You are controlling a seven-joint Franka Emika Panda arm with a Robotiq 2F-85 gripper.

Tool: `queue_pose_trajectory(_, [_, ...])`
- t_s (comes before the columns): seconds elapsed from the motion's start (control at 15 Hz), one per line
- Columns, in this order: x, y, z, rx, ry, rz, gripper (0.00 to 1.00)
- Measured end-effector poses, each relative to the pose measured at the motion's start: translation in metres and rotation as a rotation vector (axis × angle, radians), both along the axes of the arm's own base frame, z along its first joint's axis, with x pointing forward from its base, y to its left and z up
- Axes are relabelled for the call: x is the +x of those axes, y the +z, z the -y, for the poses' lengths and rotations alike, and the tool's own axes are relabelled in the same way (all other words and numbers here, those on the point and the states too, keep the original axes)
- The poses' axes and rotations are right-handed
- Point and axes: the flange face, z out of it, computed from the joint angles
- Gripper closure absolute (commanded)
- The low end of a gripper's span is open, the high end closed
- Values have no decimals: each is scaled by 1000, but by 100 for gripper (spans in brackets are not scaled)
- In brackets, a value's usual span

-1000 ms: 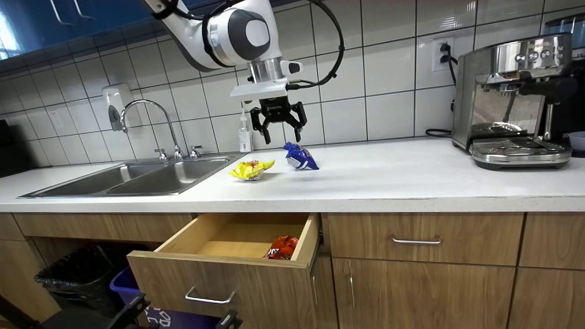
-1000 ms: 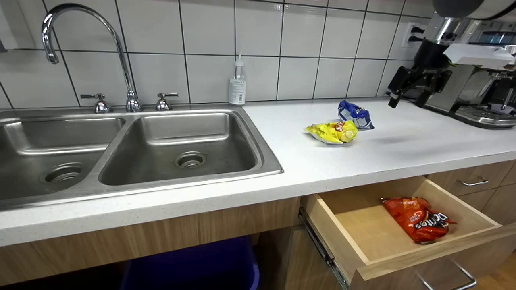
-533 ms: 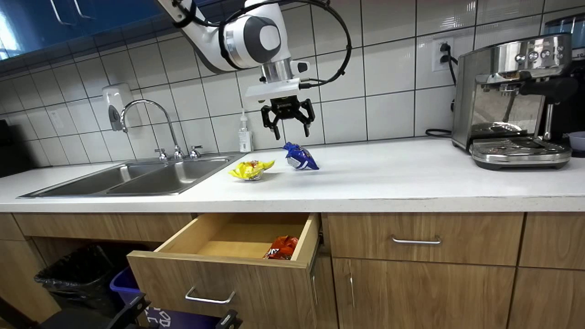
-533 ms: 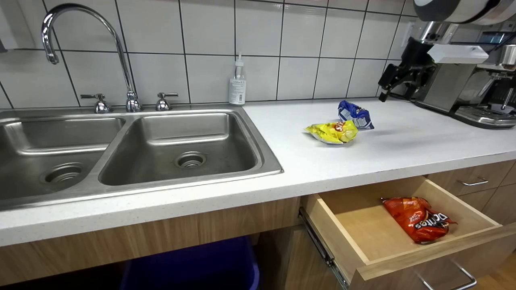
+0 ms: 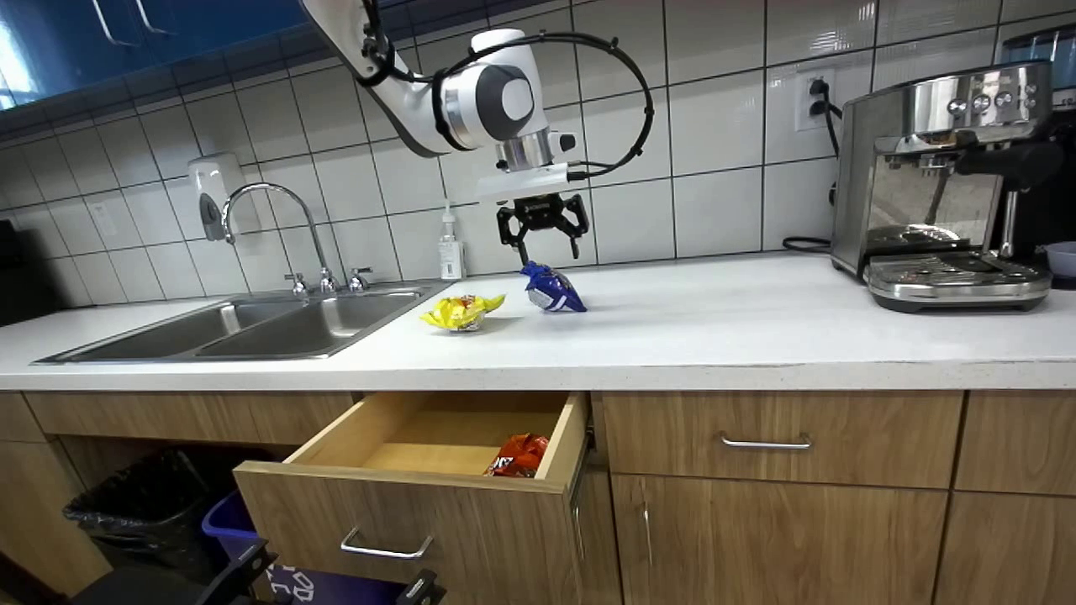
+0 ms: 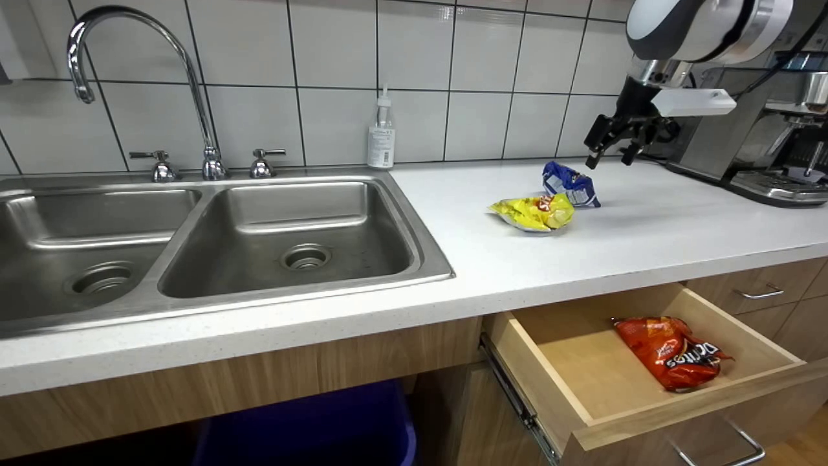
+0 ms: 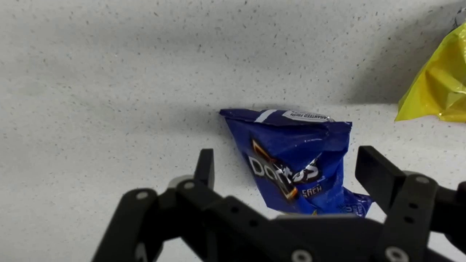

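Observation:
My gripper (image 5: 549, 254) is open and empty, pointing down above the counter; it also shows in an exterior view (image 6: 609, 160). The nearest thing is a blue Doritos bag (image 5: 555, 290), also in an exterior view (image 6: 576, 188). In the wrist view the blue bag (image 7: 291, 156) lies between the open fingers (image 7: 206, 167), below them; its lower part is hidden behind the gripper. A yellow bag (image 6: 537, 212) lies beside it and shows at the wrist view's right edge (image 7: 447, 80). A red Doritos bag (image 6: 673, 353) lies in the open drawer (image 6: 569, 330).
A double sink (image 6: 427, 259) with a faucet (image 6: 194, 84) is set in the counter (image 5: 756, 328). A pump bottle (image 6: 381, 139) stands by the tiled wall. A coffee machine (image 5: 933, 185) stands on the counter. Bins (image 5: 151, 512) stand under the sink.
The open gripper has moved to the right in one exterior view, and left in the other, nearer the blue bag. The bags and the drawer have not moved.

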Motion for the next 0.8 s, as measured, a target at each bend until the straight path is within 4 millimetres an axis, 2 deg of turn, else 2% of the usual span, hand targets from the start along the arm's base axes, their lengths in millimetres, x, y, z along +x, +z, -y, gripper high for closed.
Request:
queue_pose_trajectory(0.33, [21, -9, -2, -20, 21, 13, 0])
queue_pose_trajectory(0.8, [40, -25, 0, -45, 39, 16, 0])
